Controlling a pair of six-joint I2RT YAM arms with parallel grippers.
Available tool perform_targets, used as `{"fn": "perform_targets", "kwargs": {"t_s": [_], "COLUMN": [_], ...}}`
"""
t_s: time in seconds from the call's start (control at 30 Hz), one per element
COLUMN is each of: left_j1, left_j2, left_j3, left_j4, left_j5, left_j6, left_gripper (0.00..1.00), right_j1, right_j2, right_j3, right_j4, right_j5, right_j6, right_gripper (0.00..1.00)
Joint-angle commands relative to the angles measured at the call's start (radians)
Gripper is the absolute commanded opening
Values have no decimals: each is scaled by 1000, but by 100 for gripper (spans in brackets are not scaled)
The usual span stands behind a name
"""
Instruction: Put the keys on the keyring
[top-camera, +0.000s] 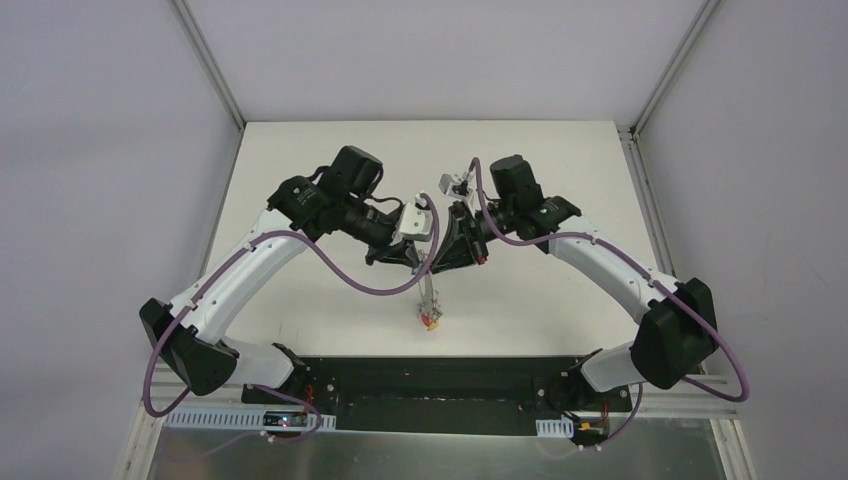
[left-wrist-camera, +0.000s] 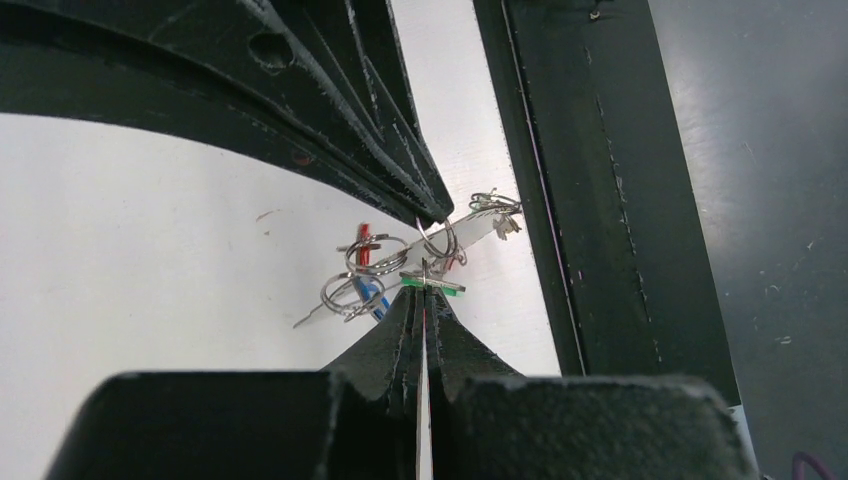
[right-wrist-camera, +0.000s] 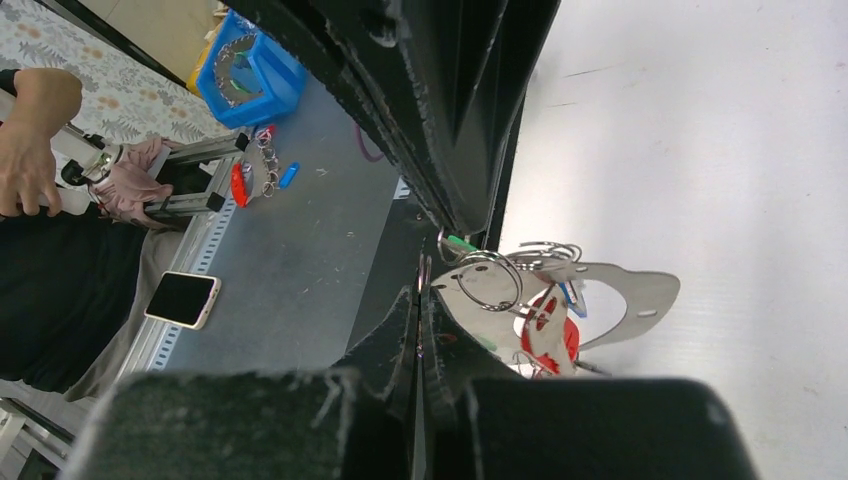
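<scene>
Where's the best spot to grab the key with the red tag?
Probably the red tag itself: it is flat and wide, unlike the thin wire rings, and hangs lowest in the bunch. Come in low from the side and pinch its two flat faces.

A phone (right-wrist-camera: 182, 298) lies on a grey bench (right-wrist-camera: 300, 230) at nine o'clock in the right wrist view (screen dark). A blue bin (right-wrist-camera: 250, 75) sits at eleven o'clock, a person (right-wrist-camera: 60, 290) beside the phone.
</scene>
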Motion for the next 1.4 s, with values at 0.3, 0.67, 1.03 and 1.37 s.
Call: {"fn": "perform_targets", "kwargs": {"t_s": [0.3, 0.67, 1.03, 1.37], "left_j1": [-22, -24, -24, -25], "left_j2": [-29, -26, -42, -48], "left_j3": [8, 16, 6, 4], "left_j4": [-4, -29, -78, -101], "left_j5": [33, 41, 57, 57], "left_j6": [48, 75, 150, 181], "left_gripper": [0, 0, 0, 0], "right_j1": [21, 28, 26, 19], "right_j2": [18, 30, 43, 46], "right_j3": [5, 7, 4, 3], "right_j4": [84, 85, 126, 141], "right_j5": [-51, -26, -24, -12], "right_j6": [53, 67, 114, 141], "right_gripper": [0, 0, 0, 0]}}
